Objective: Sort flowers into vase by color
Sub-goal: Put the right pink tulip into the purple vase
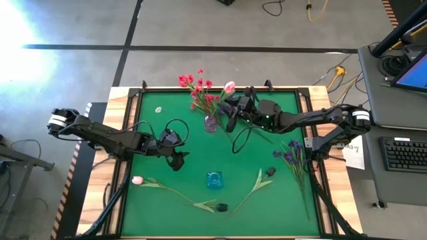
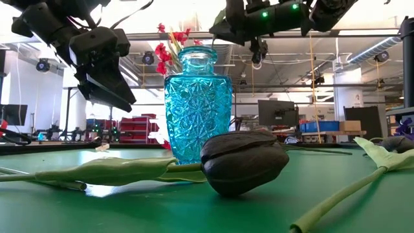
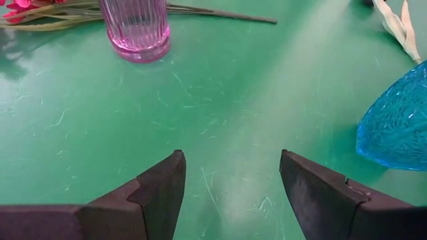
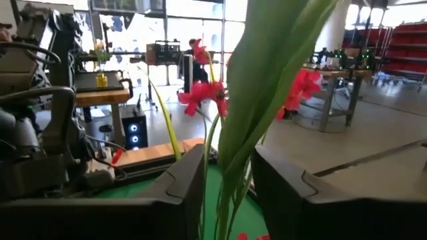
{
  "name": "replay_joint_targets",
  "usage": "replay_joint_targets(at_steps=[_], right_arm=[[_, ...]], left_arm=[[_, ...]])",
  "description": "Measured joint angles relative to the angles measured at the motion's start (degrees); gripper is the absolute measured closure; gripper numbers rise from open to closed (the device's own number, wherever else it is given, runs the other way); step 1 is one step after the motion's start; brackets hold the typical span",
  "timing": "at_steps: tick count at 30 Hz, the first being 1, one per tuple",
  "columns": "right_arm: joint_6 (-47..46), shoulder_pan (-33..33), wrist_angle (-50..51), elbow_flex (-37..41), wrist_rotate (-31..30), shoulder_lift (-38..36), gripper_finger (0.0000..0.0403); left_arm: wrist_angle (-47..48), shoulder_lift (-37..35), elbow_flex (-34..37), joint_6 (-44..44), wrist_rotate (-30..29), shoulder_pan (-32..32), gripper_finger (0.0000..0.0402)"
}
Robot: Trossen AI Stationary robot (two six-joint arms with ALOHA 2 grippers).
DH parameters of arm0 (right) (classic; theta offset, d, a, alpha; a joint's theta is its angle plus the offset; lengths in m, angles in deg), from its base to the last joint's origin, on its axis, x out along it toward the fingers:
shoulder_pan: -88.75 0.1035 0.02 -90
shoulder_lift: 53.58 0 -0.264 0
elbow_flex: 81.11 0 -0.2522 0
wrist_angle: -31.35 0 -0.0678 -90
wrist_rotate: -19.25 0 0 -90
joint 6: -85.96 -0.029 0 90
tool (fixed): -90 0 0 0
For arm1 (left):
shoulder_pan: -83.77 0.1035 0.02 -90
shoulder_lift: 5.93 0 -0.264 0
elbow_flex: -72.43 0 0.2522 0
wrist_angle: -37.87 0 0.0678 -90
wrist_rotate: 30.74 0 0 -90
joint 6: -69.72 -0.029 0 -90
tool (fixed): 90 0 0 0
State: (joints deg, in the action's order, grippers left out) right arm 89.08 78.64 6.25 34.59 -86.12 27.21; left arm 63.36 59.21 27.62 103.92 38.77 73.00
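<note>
My right gripper [image 1: 231, 112] hangs over the far middle of the table, beside the pink ribbed vase [image 1: 211, 123], and is shut on a pale pink tulip [image 1: 229, 87]. Red flowers [image 1: 197, 90] stand in the pink vase. My left gripper [image 1: 177, 162] is open above bare green mat, left of the blue glass vase [image 1: 213, 179]; in its wrist view the left gripper [image 3: 230, 163] has nothing between its fingers. A second pale pink tulip [image 1: 138, 180], two dark tulips [image 1: 221, 208] [image 1: 270, 172] and purple sprays [image 1: 291, 157] lie flat on the mat. My right gripper pinches the tulip between its two fingers [image 4: 187, 180] on the green leaf and stem [image 4: 230, 180] below the bud. The fingers come roughly level from the table's right. The tulip is lifted clear of the mat, with its bud pointing toward the far edge.
The blue vase [image 2: 197, 103] stands near the table's middle, with a dark tulip bud [image 2: 242, 162] lying in front of it. A wooden rim [image 1: 120, 100] frames the green mat. Bare mat lies between the two vases and at the near right.
</note>
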Motion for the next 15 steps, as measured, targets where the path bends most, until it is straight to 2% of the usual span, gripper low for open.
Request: replay_joint_targets(at_steps=[15], right_arm=[[3.20,-0.04,5.59,-4.09,0.62,0.12,0.0366]], left_arm=[[-0.11,0.00,0.00,0.39,0.00,0.00,0.0171]])
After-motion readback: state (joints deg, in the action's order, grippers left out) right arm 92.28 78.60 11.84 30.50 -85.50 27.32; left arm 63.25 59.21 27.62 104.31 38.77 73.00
